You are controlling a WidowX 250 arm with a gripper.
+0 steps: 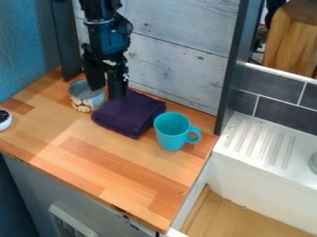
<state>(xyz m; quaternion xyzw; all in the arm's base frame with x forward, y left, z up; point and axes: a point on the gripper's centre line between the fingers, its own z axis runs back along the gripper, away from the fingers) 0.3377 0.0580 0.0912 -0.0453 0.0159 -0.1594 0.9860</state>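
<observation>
The gripper hangs down at the upper left of the work surface, between a can and a folded cloth, with its two fingers apart. Its left finger overlaps the mouth of the open can, which stands upright with a pale patterned label. Along the left edge of the dark purple cloth the right finger comes down; whether it touches the cloth, I cannot tell. To the right of the cloth, a turquoise mug stands upright, its handle pointing right.
The wooden counter has a grey plank wall behind it and a dark upright post at the back right. A white ridged sink ledge lies right of the counter. At the far left edge sits a small white-and-black object.
</observation>
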